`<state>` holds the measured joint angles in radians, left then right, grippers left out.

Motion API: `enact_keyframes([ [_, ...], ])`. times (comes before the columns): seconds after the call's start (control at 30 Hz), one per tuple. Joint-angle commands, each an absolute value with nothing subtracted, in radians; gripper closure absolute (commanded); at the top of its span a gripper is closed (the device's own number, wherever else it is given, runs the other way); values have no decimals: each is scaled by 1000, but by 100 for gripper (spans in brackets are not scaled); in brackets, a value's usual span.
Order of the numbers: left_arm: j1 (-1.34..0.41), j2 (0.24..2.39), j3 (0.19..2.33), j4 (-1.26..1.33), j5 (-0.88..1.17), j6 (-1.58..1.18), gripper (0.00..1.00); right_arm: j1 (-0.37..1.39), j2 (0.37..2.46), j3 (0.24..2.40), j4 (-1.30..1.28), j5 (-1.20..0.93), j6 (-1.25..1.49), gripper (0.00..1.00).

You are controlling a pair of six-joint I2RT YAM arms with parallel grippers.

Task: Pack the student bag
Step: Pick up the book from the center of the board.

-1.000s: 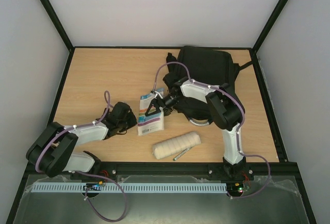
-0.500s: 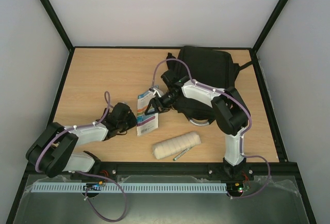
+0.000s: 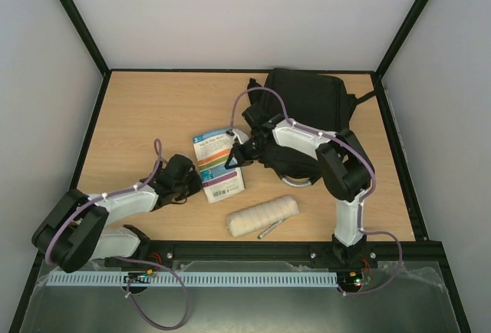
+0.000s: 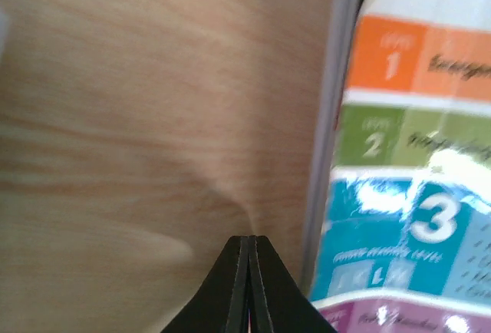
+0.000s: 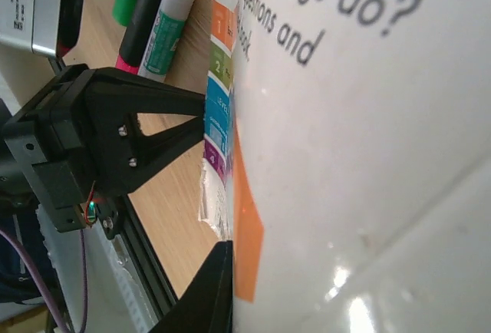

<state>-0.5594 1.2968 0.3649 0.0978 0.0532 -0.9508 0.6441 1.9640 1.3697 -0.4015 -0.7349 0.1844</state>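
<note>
Top view first: the bag [image 3: 307,103] lies flat at the far right of the table [image 3: 153,110], behind my right arm. My right gripper [image 3: 232,156] is pinching the booklet [image 3: 215,166] by its right edge. Its own camera shows only one finger [image 5: 203,295], against a page reading "dogs do?"; the other is hidden. That camera also catches pens [image 5: 142,3] and a glue stick [image 5: 173,22], which I can't make out from above. My left gripper [image 3: 186,182] sits just left of the booklet, and its wrist view shows the tips pressed together, holding nothing. A pale roll [image 3: 263,216] lies near the front edge.
</note>
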Motion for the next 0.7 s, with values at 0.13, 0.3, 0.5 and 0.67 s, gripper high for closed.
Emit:
enact_keyframes([
  [0.13, -574, 1117, 431, -337, -51, -939, 91, 617, 1816, 1371, -428, -693, 129, 99],
  [0.3, -574, 1034, 515, -382, -94, -897, 79, 615, 1699, 1378, -463, -576, 64, 99],
  [0.5, -577, 1011, 560, -263, -64, -811, 51, 598, 1560, 1362, -499, -497, 6, 99],
  [0.67, -585, 1129, 639, -121, 3, -702, 39, 485, 1417, 1309, -534, -465, -28, 99],
])
